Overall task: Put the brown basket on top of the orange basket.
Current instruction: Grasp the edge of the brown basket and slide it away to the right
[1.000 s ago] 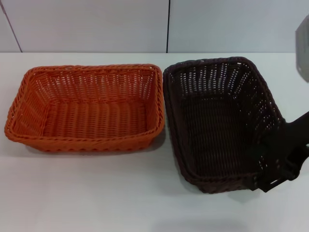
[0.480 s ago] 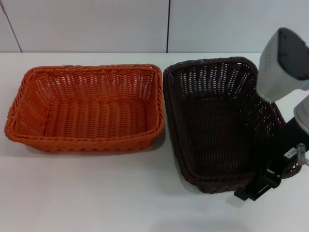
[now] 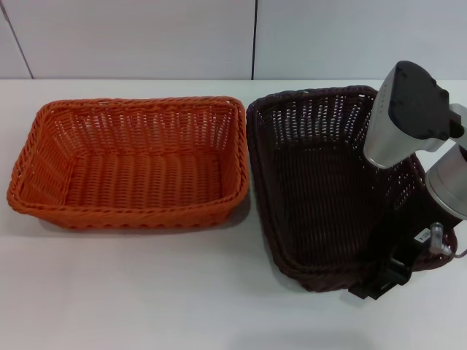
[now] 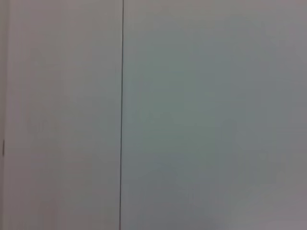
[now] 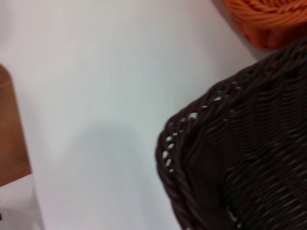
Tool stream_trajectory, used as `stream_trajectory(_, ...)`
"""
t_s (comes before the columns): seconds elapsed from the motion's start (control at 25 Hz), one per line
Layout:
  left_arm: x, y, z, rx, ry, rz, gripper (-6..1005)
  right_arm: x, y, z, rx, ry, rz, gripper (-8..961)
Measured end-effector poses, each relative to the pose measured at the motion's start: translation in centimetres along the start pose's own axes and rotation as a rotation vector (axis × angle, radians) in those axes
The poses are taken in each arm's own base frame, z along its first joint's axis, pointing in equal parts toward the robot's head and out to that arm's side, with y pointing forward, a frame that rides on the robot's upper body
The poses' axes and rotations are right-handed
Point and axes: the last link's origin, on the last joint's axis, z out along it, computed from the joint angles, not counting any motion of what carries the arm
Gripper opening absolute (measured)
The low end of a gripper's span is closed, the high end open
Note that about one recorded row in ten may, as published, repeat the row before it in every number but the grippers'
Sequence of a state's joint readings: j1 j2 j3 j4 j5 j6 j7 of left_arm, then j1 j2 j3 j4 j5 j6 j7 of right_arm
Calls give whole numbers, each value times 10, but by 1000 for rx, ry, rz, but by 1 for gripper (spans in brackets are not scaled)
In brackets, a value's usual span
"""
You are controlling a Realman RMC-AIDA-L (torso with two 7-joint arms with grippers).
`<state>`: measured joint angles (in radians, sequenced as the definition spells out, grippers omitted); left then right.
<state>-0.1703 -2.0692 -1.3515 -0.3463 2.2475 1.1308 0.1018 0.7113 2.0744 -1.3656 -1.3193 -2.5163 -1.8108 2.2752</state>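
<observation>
The orange basket [image 3: 139, 168] stands upright on the white table [image 3: 146, 292] at the left. The brown basket [image 3: 321, 189] stands right beside it, their rims almost touching. My right gripper [image 3: 379, 281] is at the brown basket's near right corner, low against the outside of the rim, with the silver and black arm [image 3: 405, 117] reaching over the basket's right side. The right wrist view shows the brown basket's braided near left corner [image 5: 249, 158] close up and a bit of the orange basket [image 5: 268, 19]. My left gripper is out of view; its wrist camera shows only a wall.
Grey wall panels [image 3: 146, 36] stand behind the table. The right wrist view shows the table's edge with brown floor [image 5: 12, 134] beyond it. Bare white tabletop lies in front of both baskets.
My right arm has lowered its gripper at the brown basket's near right corner. Both baskets stay put.
</observation>
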Motion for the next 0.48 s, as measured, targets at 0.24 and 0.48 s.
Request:
stream_trajectory(0.24,0,-2,1,3,0,7,670,-6,0,0,22,0,-24,667)
stream_trajectory(0.48,1,-1,2,-1,2,12,670,-11,1,1,36,-2,-25,360)
